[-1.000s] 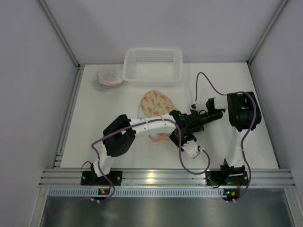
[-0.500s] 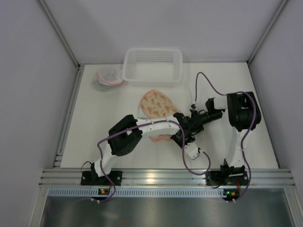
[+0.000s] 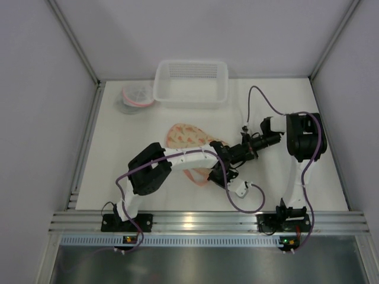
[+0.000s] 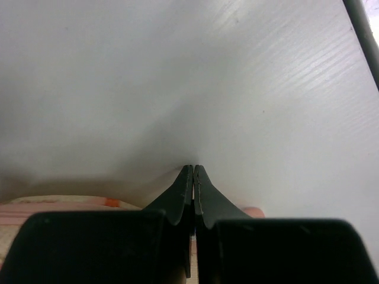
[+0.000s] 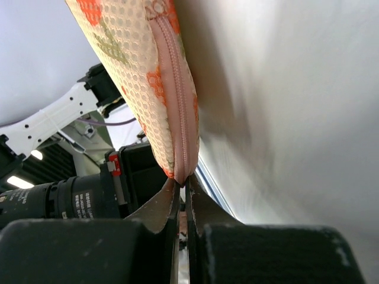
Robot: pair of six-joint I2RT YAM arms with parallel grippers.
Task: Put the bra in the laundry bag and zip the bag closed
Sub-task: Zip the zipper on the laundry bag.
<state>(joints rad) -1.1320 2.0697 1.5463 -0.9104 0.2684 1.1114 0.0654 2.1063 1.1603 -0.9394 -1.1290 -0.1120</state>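
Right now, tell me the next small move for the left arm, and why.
Probably ease the left gripper along the pink zipper, away from the right gripper. The right one pinches the end of the peach patterned mesh laundry bag at the zipper, anchoring it; the left is shut low at the bag, though what it pinches is hidden.

White mesh basket (image 3: 190, 83) at far edge of table (image 3: 118, 154); grey pink-rimmed item (image 3: 135, 98) beside.

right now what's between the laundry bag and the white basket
Nothing but bare table, as the top view shows; the laundry bag and the white basket lie apart.
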